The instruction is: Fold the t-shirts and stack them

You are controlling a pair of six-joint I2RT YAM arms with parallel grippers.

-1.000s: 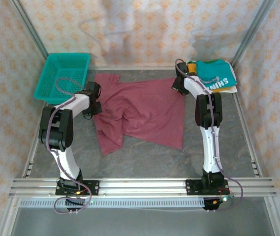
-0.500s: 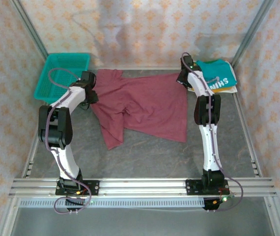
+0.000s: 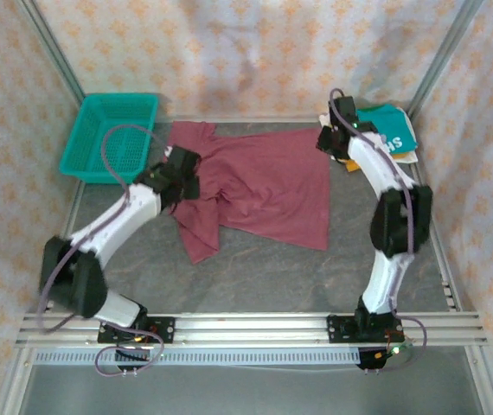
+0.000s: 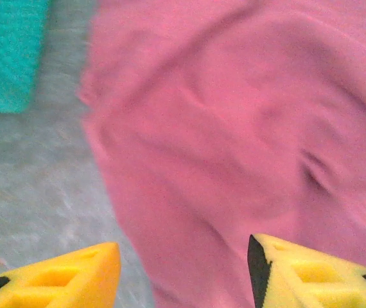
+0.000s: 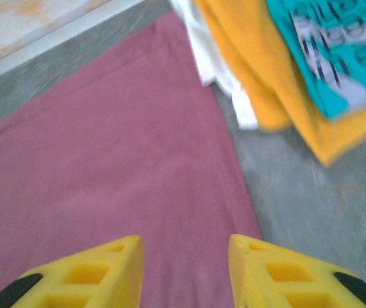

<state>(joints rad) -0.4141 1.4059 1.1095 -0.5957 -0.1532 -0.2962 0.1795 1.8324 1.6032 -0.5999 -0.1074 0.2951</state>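
Observation:
A maroon t-shirt [image 3: 264,186] lies spread out, back side up, in the middle of the table, with a rumpled sleeve [image 3: 196,233] at its near left. My left gripper [image 3: 186,173] hovers open over the shirt's left part; in the left wrist view its fingers [image 4: 61,279] straddle the maroon cloth [image 4: 234,128] without holding it. My right gripper [image 3: 329,143] stands open over the shirt's back right corner [image 5: 138,160]. Teal [image 5: 337,51], orange-yellow [image 5: 260,77] and cream [image 5: 215,70] t-shirts lie folded in a stack [image 3: 389,138] just right of it.
A teal mesh basket [image 3: 112,134] sits at the back left, its corner [image 4: 6,51] close to my left gripper. Metal frame posts and papered walls close in the table on three sides. Bare grey table [image 3: 264,277] lies between the shirt and the arm bases.
The maroon shirt was drawn toward the back wall and flattened. My left arm has risen and its gripper has shifted right over the shirt. The right gripper moved slightly right.

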